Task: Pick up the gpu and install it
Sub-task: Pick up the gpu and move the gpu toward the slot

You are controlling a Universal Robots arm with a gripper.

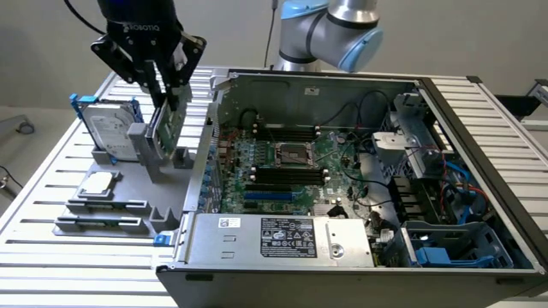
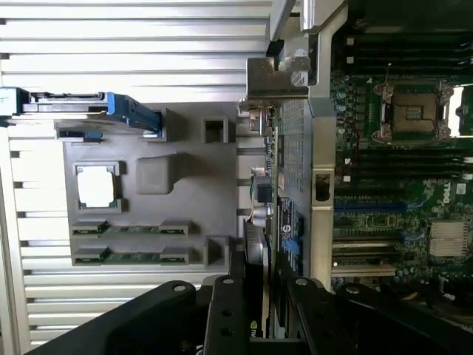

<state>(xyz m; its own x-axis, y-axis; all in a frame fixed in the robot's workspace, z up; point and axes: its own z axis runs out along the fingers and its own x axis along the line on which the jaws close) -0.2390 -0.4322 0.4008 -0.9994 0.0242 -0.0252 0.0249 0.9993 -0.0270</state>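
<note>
Gpu pick-up: gripper [image 1: 163,96] on the card at the holder, install not begun.

Item: gpu [image 1: 164,125], held up by the gripper, lifted out of the grey holder [image 1: 120,192], at the exterior view's left, just beside the open case [image 1: 445,109]. Fingers [image 2: 225,310] narrow, pinching the card's upper edge from both faces. The wrist view shows the card edge-on between them. Its lower edge has left the holder. Still on the holder: hard drive [image 1: 107,128] on the far side and processor chip [image 1: 97,183] nearer. The motherboard [image 1: 283,167] lies in the case to the right of the card. Judged step: grasp and lift. It calls for a firm hold and the card kept upright, clear of the posts and the case wall.
</note>
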